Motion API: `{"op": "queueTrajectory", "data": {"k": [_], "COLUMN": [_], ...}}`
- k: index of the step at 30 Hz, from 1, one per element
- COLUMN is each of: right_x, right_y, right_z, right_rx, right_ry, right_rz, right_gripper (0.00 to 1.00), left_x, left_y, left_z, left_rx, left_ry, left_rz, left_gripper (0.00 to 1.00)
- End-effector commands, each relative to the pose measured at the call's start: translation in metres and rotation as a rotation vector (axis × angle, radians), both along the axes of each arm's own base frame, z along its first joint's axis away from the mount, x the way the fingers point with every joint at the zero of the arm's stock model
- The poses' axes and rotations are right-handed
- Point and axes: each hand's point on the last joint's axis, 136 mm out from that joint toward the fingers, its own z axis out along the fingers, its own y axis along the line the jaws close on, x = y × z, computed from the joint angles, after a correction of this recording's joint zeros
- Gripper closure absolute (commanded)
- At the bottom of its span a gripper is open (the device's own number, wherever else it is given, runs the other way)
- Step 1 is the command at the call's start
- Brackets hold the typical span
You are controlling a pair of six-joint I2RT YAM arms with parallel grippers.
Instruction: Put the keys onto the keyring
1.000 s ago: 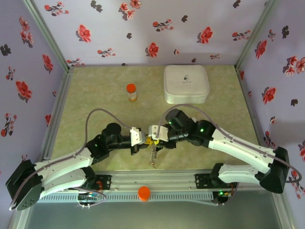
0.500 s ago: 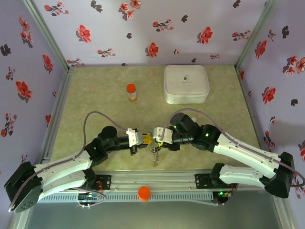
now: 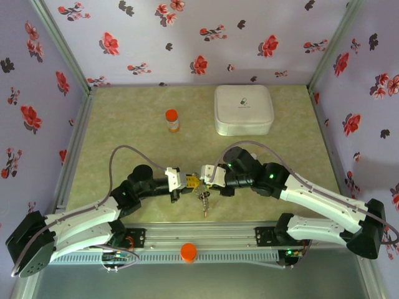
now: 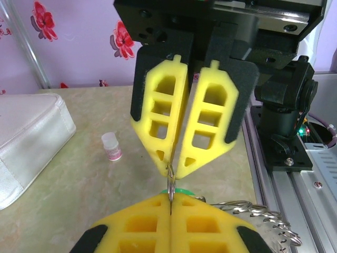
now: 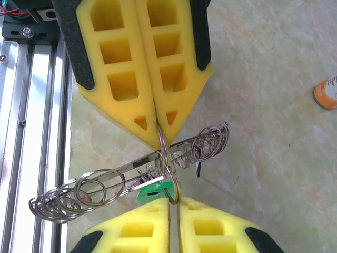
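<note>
The left pincer (image 3: 186,182) and the right pincer (image 3: 203,180) meet tip to tip above the table (image 3: 124,137), close to its front rail. The left has its yellow fingers pressed together on a thin wire loop (image 5: 164,153); the right's are still slightly open at the other end of it. The keyring (image 5: 131,176), a long coil of grey wire rings, crosses that loop in the gap between the two pincers. Seen from overhead, it hangs just below them. A green key (image 5: 152,192) sits at the loop, right against the tips of the right pincer. A small white vial (image 4: 111,146) stands on the table between the right pincer and the white case. An orange bottle (image 3: 172,120) and a white case (image 3: 244,109) stand well beyond both pincers, toward the back wall.
</note>
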Motion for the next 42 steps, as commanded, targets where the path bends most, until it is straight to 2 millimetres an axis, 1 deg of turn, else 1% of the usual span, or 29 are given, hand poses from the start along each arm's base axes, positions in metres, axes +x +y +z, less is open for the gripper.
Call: {"op": "queueTrajectory", "data": {"k": [1,4,9,16,20,23,27,29,32,33,36,38,42], "right_x": [0.002,0.002,0.003,-0.001,-0.007,-0.006,-0.004,-0.001,-0.001,-0.002,-0.018,-0.020,-0.014], "right_y": [0.004,0.003,0.004,0.004,0.007,0.006,0.005,0.004,0.001,0.000,0.004,0.010,0.017], "right_z": [0.013,0.012,0.009,-0.013,-0.016,-0.019,-0.009,-0.002,0.010,0.012,0.018,0.023,0.026], "right_rx": [0.045,0.044,0.041,-0.027,-0.030,-0.039,-0.012,0.014,0.058,0.072,0.115,0.145,0.180], "right_ry": [-0.011,-0.014,-0.009,0.066,0.104,0.105,0.080,0.053,0.018,0.013,0.064,0.091,0.094], "right_rz": [-0.006,-0.009,-0.009,0.014,0.032,0.031,0.020,0.008,0.004,0.012,0.073,0.083,0.061], "right_gripper": [0.95,1.00,1.00,1.00,1.00,1.00,1.00,0.93,0.87,0.85,0.78,0.78,0.81], "left_x": [0.000,0.000,-0.002,-0.007,-0.007,-0.008,-0.008,-0.007,-0.006,-0.006,-0.005,-0.005,-0.004], "left_y": [-0.001,0.001,0.001,-0.003,-0.003,-0.003,-0.002,-0.002,-0.001,-0.002,-0.002,-0.003,-0.004], "left_z": [0.022,0.024,0.029,0.041,0.042,0.043,0.040,0.038,0.035,0.034,0.033,0.034,0.034], "left_rx": [-0.070,-0.072,-0.085,-0.108,-0.109,-0.113,-0.106,-0.102,-0.097,-0.097,-0.105,-0.111,-0.112], "left_ry": [-0.053,-0.054,-0.057,-0.052,-0.064,-0.067,-0.064,-0.064,-0.061,-0.060,-0.051,-0.048,-0.047], "left_rz": [0.003,0.004,-0.004,-0.046,-0.047,-0.047,-0.045,-0.041,-0.034,-0.034,-0.031,-0.032,-0.031], "left_gripper": [1.00,1.00,1.00,1.00,1.00,1.00,1.00,1.00,1.00,1.00,1.00,1.00,1.00]}}
